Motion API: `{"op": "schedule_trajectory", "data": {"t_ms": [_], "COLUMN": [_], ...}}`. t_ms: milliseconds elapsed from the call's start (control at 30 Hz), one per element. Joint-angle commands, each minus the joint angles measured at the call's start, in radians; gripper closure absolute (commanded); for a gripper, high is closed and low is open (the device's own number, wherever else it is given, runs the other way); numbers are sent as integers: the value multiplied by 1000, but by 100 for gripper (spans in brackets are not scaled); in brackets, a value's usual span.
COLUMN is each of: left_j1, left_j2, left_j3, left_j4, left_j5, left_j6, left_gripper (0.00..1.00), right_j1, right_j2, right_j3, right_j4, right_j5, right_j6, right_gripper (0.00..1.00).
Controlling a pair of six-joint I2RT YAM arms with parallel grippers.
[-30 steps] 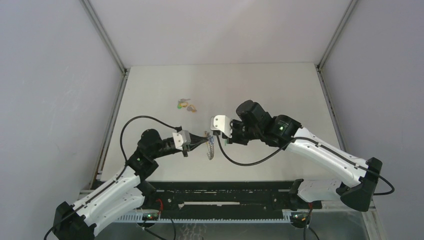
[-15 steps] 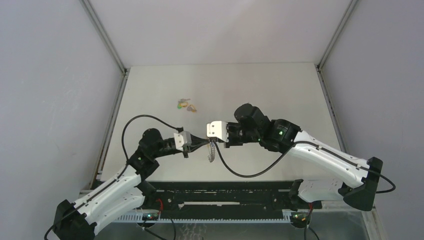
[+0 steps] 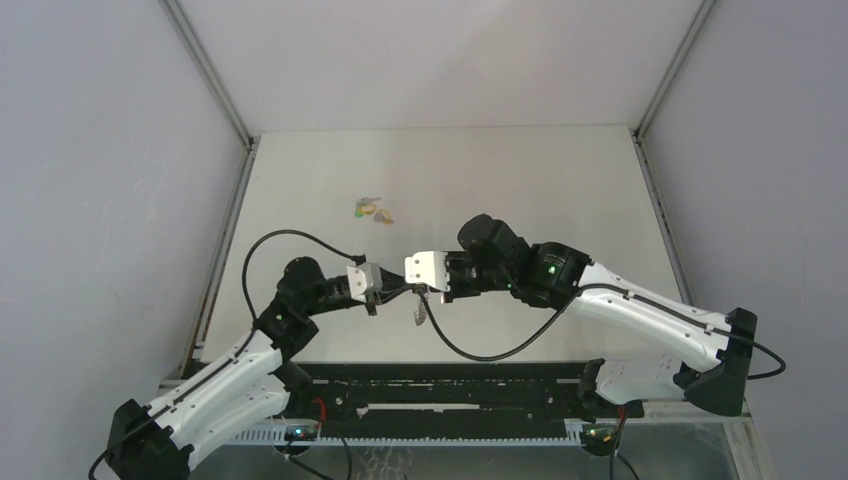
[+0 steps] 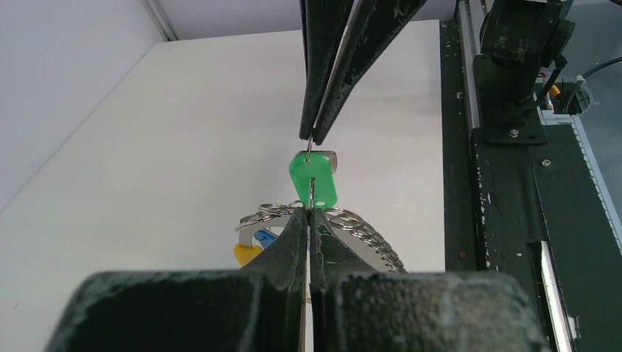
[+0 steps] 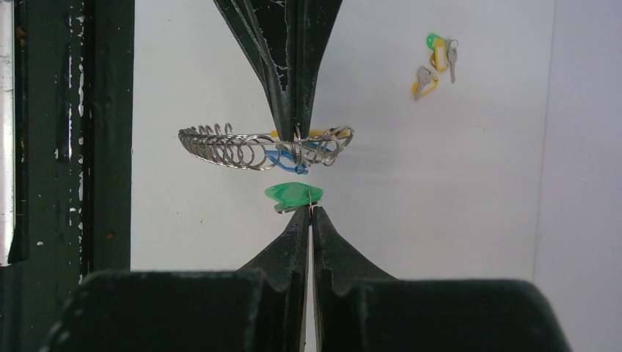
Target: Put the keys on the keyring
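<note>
Right gripper [image 5: 309, 211] has come left, jaws clamping the green key [image 5: 293, 193]; left gripper's [image 4: 309, 213] jaws pinch the keyring [image 5: 220, 147]; threading nears.

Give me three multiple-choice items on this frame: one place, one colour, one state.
1. Where are the loose keys?
A. lying on the table, apart from the keyring
B. clamped in a gripper
C. on the black rail

2. What colour is the key tag held up between the two arms?
A. red
B. green
C. white

3. How do the left gripper and right gripper stand?
A. both open
B. only the left shut
C. both shut

Answers:
1 A: the right wrist view shows them on the white surface well past the keyring.
2 B: the tag reads green in both wrist views.
3 C: each gripper's fingers meet at the tips, the left pinching the keyring and the right pinching the thin wire loop of the key tag.
</note>
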Motion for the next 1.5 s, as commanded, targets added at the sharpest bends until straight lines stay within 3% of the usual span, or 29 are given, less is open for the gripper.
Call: {"op": "schedule_trajectory", "data": {"t_ms": [0, 1067, 1467], "left_j1": [-5, -5, -5], "left_j2": [-13, 3, -1], "left_j3": [28, 32, 44], "left_j4": [70, 78, 9], "left_j5": [12, 23, -24], "left_j6": [-11, -17, 27], "left_gripper": [100, 100, 100], "right_j1": [19, 45, 46], "right_j2": [5, 17, 7], "right_j3": [-1, -1, -1], "right_j4": [48, 66, 48], "right_j5": [8, -3, 26], "right_j6": [-9, -7, 1], "right_gripper": [100, 100, 100]}}
